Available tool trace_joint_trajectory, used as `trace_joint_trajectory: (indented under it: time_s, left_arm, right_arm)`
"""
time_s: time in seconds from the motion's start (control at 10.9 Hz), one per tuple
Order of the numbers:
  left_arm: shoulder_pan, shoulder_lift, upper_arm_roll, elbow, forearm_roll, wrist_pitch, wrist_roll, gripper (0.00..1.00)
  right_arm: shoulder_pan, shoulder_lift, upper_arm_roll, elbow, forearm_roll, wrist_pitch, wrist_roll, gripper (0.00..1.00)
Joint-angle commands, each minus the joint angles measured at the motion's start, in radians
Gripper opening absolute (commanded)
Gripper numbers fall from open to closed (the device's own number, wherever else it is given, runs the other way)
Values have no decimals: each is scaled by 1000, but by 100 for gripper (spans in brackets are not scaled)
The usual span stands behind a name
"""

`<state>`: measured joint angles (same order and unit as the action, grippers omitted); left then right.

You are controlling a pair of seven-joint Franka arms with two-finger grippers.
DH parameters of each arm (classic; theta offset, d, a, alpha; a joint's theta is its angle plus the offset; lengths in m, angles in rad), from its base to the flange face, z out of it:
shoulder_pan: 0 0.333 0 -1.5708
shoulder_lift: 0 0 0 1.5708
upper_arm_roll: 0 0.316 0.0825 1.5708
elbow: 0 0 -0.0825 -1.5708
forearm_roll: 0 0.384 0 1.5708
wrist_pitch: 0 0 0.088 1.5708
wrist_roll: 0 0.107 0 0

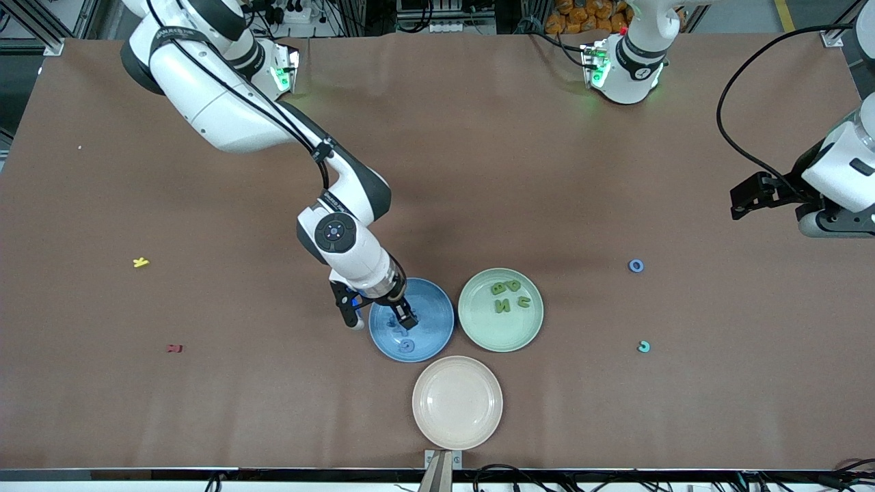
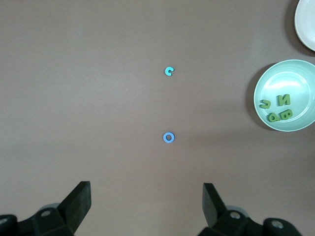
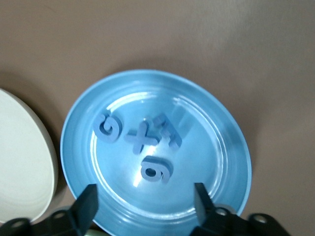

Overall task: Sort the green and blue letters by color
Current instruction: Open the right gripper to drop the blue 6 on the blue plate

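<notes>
My right gripper (image 1: 403,318) (image 3: 146,201) stands open low over the blue plate (image 1: 437,301) (image 3: 231,142), nothing between its fingers. Several blue letters lie in that plate, among them a 6 (image 3: 156,170) just off the fingertips and an x (image 3: 141,137). The green plate (image 1: 478,335) (image 2: 295,73) beside it holds several olive green letters (image 1: 507,296) (image 2: 278,108). A blue ring letter (image 1: 636,266) (image 2: 169,137) and a teal c (image 1: 644,347) (image 2: 169,72) lie loose on the table toward the left arm's end. My left gripper (image 1: 738,201) (image 2: 146,196) waits open above the table there.
A cream plate (image 1: 457,402) (image 2: 307,24) (image 3: 19,162) with nothing in it sits nearer the front camera than the two coloured plates. A tiny yellow letter (image 1: 141,262) and a dark red one (image 1: 175,348) lie toward the right arm's end.
</notes>
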<state>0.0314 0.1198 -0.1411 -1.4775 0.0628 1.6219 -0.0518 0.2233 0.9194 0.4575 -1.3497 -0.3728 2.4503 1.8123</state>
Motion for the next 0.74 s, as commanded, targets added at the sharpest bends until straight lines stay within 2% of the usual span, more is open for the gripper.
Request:
trace_joint_trajectory:
  time_s: [0.0,0.18,0.37,0.55,0.64]
  left_arm:
    - [2,-8,0,-6,-11,7,9,100]
    - [2,-8,0,-6,-11,7,9,100]
    - [2,-8,0,-7,-11,7,9,100]
    - [2,-8,0,-7,-11,7,9,100]
    - [2,-8,0,-7,-11,7,9,100]
  right_arm:
    - [-13,-28,-8,12,-12,-159,-190,100]
    - [-65,-121,-8,-60,5,-247,-388,100]
    - [-123,-207,-35,-143,35,-249,-578,100]
    - [-166,-287,-103,-195,191,-270,-849,100]
    - [-174,-318,-156,-212,242,-296,-995,100]
